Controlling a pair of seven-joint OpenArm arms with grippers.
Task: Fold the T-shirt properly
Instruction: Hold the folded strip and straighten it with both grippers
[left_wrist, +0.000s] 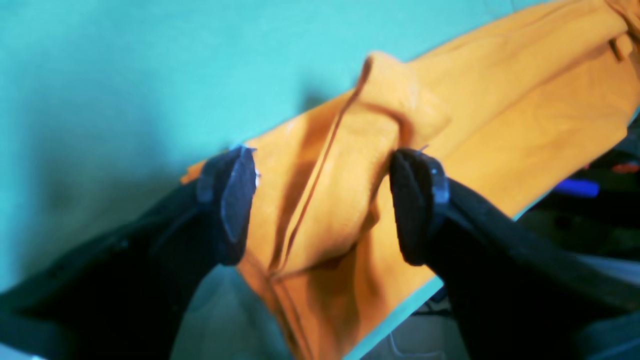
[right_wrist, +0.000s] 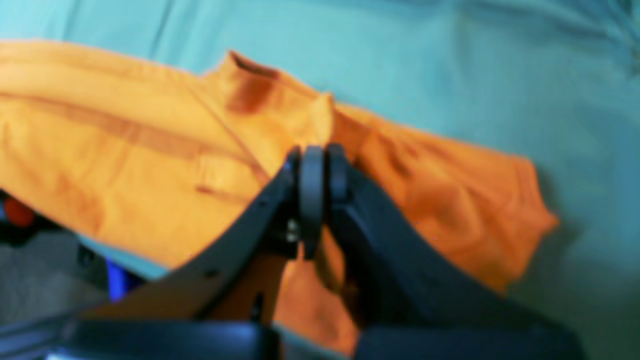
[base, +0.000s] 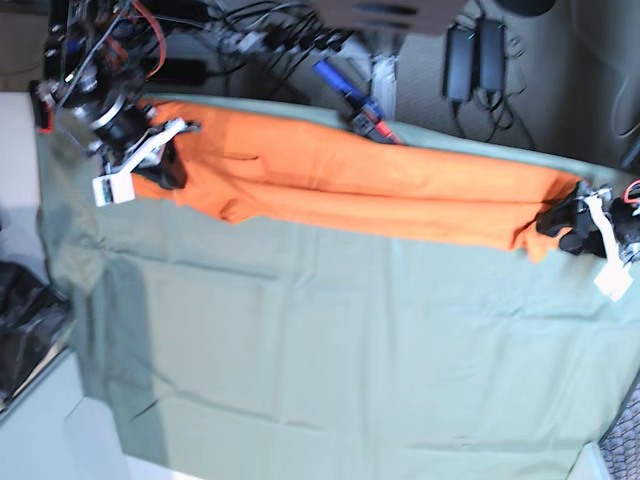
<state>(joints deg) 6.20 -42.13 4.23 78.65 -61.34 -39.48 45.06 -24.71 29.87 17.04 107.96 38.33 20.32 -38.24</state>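
Orange cloth, our T-shirt (base: 370, 185), lies drawn out into a long narrow band along the far edge of the grey-green table cloth (base: 330, 340), with folds and creases running lengthwise. At its left end in the base view, we see our right gripper (right_wrist: 312, 165) pinched tight with its pads together on a raised fold near the sleeve. At the other end our left gripper (left_wrist: 322, 200) stands wide apart, its fingers (left_wrist: 235, 200) straddling a bunched ridge of the shirt without clamping it.
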